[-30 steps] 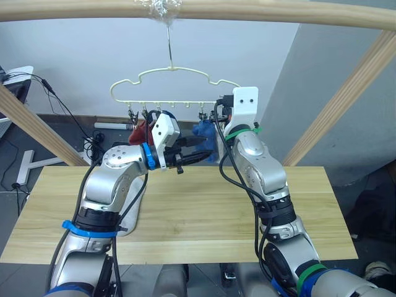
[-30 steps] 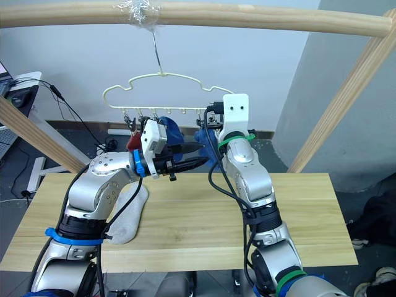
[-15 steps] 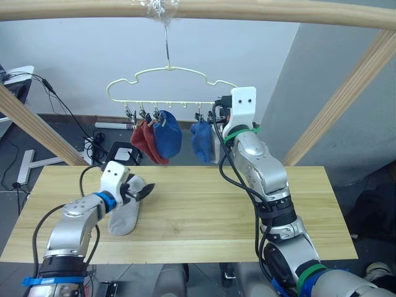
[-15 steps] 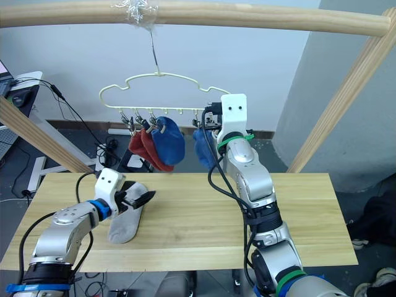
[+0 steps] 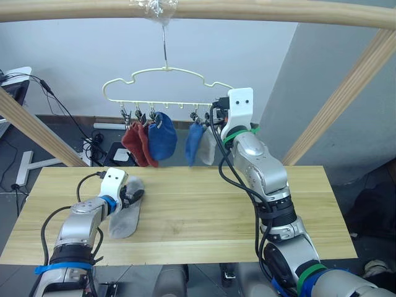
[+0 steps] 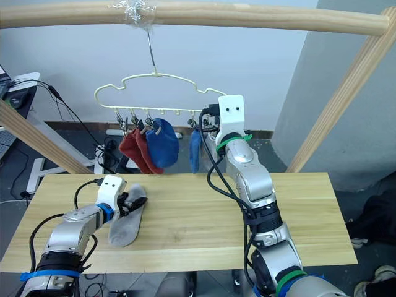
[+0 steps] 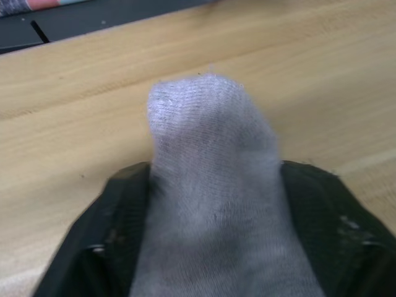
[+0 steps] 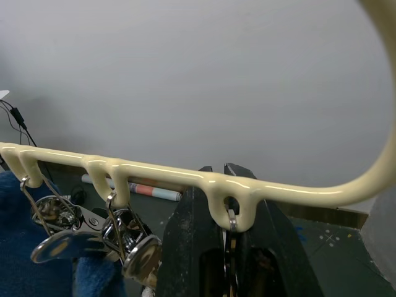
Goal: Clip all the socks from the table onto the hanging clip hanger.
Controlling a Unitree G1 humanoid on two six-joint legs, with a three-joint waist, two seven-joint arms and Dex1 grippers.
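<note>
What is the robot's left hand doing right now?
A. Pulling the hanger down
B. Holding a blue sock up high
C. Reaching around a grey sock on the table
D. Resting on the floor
C. The left gripper is down at the table, and the left wrist view shows its jaws on both sides of the grey sock lying there.

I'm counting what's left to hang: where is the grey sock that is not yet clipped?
The light grey sock lies flat on the table, on the robot's left side, with the left end effector at its far end, fingers either side.
</note>
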